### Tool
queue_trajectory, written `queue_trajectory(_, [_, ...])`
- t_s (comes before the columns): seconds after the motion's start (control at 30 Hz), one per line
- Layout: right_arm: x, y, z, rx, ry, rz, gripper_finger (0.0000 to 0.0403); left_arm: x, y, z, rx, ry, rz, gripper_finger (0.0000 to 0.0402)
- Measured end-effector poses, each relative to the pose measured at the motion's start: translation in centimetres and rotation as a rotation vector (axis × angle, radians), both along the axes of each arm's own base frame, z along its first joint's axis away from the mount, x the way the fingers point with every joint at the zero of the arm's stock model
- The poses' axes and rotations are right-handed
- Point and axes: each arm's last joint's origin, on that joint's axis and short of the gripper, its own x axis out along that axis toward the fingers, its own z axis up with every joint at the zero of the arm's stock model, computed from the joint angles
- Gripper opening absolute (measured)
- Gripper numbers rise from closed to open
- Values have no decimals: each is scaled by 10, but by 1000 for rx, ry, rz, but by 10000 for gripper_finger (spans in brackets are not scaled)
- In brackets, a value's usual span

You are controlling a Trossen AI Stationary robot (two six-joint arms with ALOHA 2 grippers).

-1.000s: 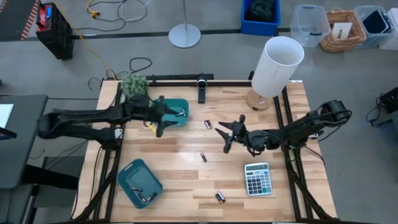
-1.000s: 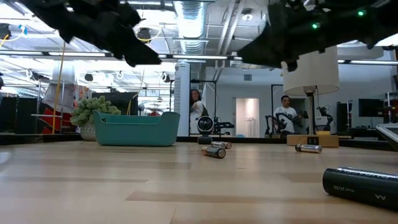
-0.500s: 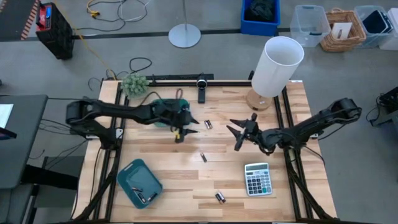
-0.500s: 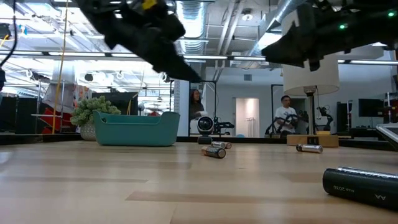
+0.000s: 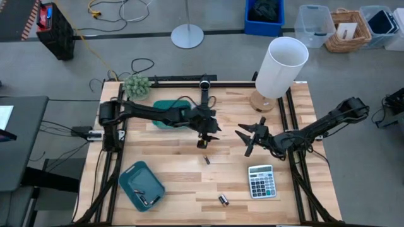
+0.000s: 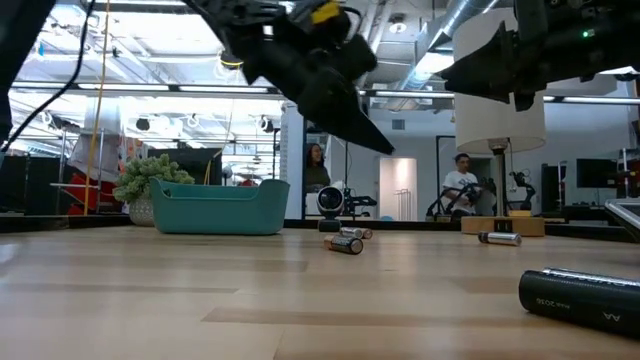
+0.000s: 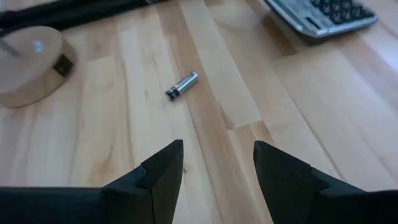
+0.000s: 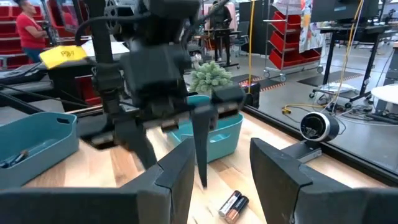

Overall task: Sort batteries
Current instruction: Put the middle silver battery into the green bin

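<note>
A pale butcher-block wooden table (image 5: 177, 176) on a black frame stands on a grey concrete floor; beyond it the low view shows a bright workshop with red shelving and two people standing far back. At the far edge sit a small green potted plant (image 5: 136, 85), a black webcam (image 5: 204, 84) and a tall white lamp shade on a round wooden base (image 5: 281, 66). A grey calculator (image 5: 261, 181) lies near the right front.

A deep teal plastic bin (image 5: 169, 113) rests at the far left, partly under the left arm; I cannot see inside it. A shallow teal tray (image 5: 136, 180) at the near left holds a couple of small batteries (image 5: 146, 200).

Loose small dark-and-silver cylindrical batteries lie on the bare wood: one mid-table (image 5: 206, 159), another near the front edge (image 5: 223, 200).

The left gripper (image 5: 205, 139) hangs over the table's middle, fingers apart and empty. The right gripper (image 5: 247, 140) hovers just beside it, fingers also parted, holding nothing.
</note>
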Motion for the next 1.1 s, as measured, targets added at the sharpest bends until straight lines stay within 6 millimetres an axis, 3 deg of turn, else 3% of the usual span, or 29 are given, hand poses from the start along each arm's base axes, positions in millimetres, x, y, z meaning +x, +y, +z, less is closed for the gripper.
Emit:
queue_trajectory(0.23, [0,0,0,-1,-3,0,170,26,-16,-20,81,159,-127,190])
queue_trajectory(0.57, [0,0,1,-2,-9,2,170,41,-33,-22,187,131,-213,190])
queue_trajectory(0.83, [0,1,4,2,-36,5,170,53,-28,-14,246,-13,-203,190])
queue_trajectory(1.1, [1,2,8,-9,-48,11,170,78,-21,-29,248,55,-212,190])
